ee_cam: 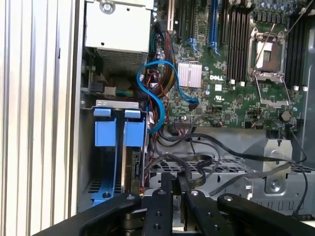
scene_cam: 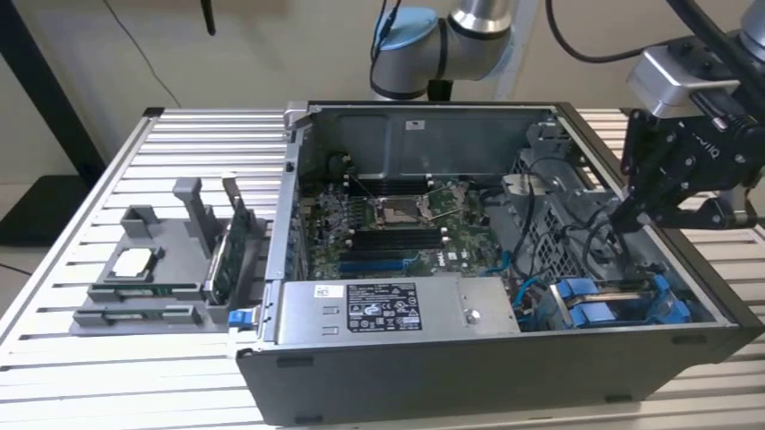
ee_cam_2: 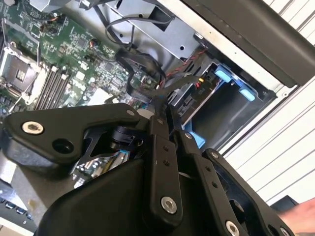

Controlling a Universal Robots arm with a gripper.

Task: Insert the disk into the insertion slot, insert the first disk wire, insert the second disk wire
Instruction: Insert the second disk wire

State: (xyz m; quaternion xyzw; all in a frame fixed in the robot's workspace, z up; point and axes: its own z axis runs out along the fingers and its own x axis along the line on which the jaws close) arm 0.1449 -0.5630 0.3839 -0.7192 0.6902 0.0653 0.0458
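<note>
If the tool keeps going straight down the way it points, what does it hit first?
Probably the loose black cables draped over the drive cage, just ahead of the tool in the first wrist view. The blue carriers sit off to one side. Depth is unclear.

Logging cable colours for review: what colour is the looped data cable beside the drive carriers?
Bright blue; the looped data cable shows best in the first wrist view.

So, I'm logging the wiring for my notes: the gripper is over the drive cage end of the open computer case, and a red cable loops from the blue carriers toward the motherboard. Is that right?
Not quite. The looping cable is blue, not red, as the first wrist view shows. The rest holds: the gripper hangs over the drive cage end of the open computer case, near the blue carriers, and the cable runs toward the motherboard.
</note>
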